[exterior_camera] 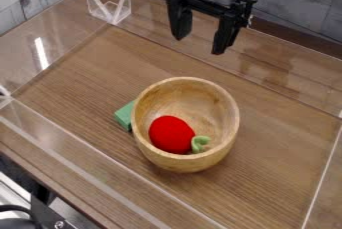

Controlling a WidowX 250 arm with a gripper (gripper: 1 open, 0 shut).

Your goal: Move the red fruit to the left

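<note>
Fingers [209, 23] above bench [80, 88], parted, grasping nothing visible. Red fruit [171, 134] lies below them, toward the camera, inside wooden bowl [233, 123].

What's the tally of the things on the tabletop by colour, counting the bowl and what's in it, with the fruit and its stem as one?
Red: 1, the fruit, in the bowl
Light wood: 1, the bowl
Green: 1, the block, beside the bowl
Total: 3
</note>
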